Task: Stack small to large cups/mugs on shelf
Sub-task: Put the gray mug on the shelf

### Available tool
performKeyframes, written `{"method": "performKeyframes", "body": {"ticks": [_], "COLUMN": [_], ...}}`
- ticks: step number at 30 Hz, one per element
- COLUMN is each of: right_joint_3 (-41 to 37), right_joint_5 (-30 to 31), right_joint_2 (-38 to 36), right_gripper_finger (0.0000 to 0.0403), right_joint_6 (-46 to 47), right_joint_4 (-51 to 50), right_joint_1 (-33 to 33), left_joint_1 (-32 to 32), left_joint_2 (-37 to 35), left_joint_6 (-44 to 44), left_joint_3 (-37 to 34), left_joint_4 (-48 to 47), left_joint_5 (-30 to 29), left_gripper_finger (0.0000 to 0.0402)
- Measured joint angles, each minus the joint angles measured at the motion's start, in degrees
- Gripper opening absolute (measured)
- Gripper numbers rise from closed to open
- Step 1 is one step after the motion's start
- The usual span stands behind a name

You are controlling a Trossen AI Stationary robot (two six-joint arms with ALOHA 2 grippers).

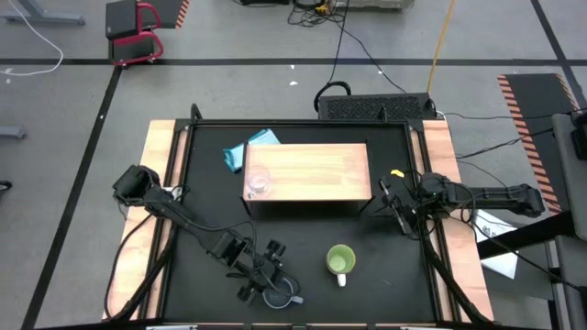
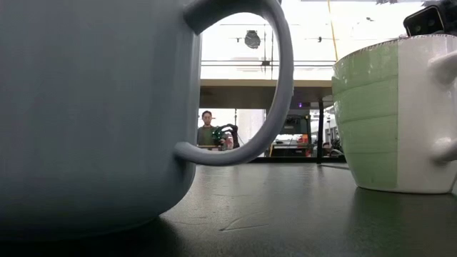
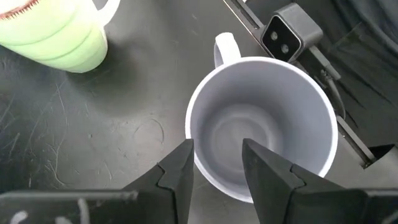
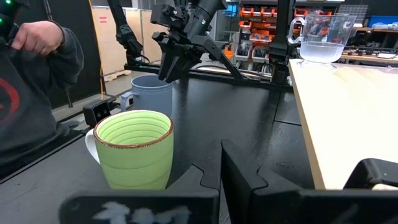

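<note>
The left claw (image 1: 272, 286) hangs over the grey-blue mug (image 1: 281, 293) at the near edge of the black table (image 1: 206, 188), its fingers (image 3: 180, 174) spread astride the mug's rim, one inside and one outside, not yet pinching it. Just right of it stands the green mug (image 1: 340, 260). Farther back, the clear glass cup (image 1: 258, 182) sits on the left end of the wooden shelf (image 1: 316, 170). The right claw (image 1: 397, 203) waits clenched and empty beside the shelf's right end.
</note>
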Motion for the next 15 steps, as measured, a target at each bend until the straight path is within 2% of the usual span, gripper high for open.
{"method": "performKeyframes", "body": {"ticks": [15], "right_joint_3": [0.00], "right_joint_5": [0.00], "right_joint_2": [0.00], "right_gripper_finger": [0.0000], "right_joint_6": [0.00], "right_joint_4": [0.01], "right_joint_1": [0.00], "left_joint_1": [-0.07], "left_joint_2": [-0.03], "left_joint_6": [0.23], "left_joint_3": [-0.04], "left_joint_4": [-1.33], "left_joint_5": [1.14], "left_gripper_finger": [0.0138]}}
